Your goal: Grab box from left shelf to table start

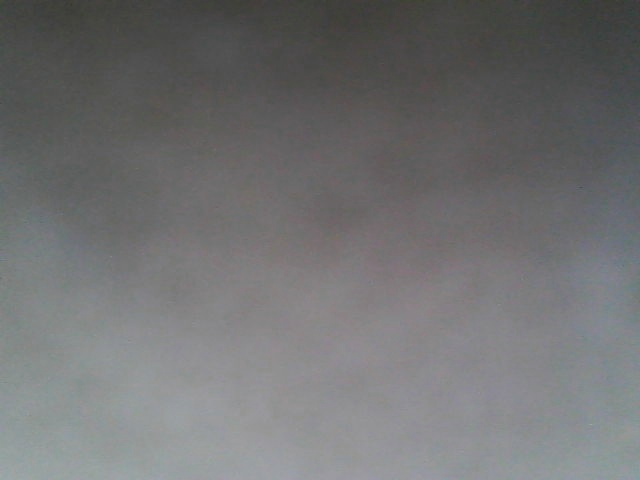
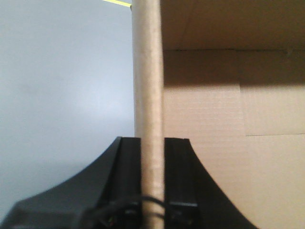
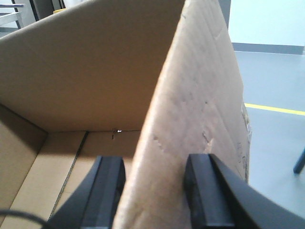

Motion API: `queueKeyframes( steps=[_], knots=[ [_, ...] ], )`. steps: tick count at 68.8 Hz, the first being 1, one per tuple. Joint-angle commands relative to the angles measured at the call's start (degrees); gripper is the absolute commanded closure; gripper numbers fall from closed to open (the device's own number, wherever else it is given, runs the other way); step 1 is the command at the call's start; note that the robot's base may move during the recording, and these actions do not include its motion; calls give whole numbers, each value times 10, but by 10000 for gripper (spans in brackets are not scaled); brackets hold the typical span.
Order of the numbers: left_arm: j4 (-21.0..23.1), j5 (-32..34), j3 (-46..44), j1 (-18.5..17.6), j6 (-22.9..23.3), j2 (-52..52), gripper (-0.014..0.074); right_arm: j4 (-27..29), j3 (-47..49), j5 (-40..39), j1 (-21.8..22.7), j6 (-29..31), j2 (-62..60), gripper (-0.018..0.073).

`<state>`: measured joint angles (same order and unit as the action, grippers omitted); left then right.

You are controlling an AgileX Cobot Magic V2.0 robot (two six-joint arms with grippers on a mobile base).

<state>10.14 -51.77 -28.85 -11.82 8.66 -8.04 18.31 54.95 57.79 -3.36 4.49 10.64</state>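
Note:
The box is brown corrugated cardboard, open at the top, and its print is out of view. In the left wrist view my left gripper (image 2: 153,140) is shut on the upright edge of a box (image 2: 214,119) wall, one black finger on each side. In the right wrist view my right gripper (image 3: 155,164) straddles another wall of the box (image 3: 95,71). Its fingers stand wide apart, one inside and one outside, with the wall leaning across the gap. The shelf is out of view. The front view is a uniform grey blur.
A pale grey flat surface (image 2: 62,81) lies left of the box; I cannot tell whether it is table or floor. Grey floor (image 3: 271,90) with a yellow line (image 3: 274,109) shows right of the box. A dark leg (image 3: 299,162) stands at the right edge.

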Motion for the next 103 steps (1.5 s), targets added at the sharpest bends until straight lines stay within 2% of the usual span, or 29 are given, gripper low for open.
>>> queueKeyframes(
  steps=[1, 103],
  knots=[
    [-39, -82, 2, -2, -7, -7, 689, -27, 14, 0, 0, 3, 0, 502],
    [-39, -82, 2, -2, -7, -7, 689, -27, 14, 0, 0, 3, 0, 502]
  ],
)
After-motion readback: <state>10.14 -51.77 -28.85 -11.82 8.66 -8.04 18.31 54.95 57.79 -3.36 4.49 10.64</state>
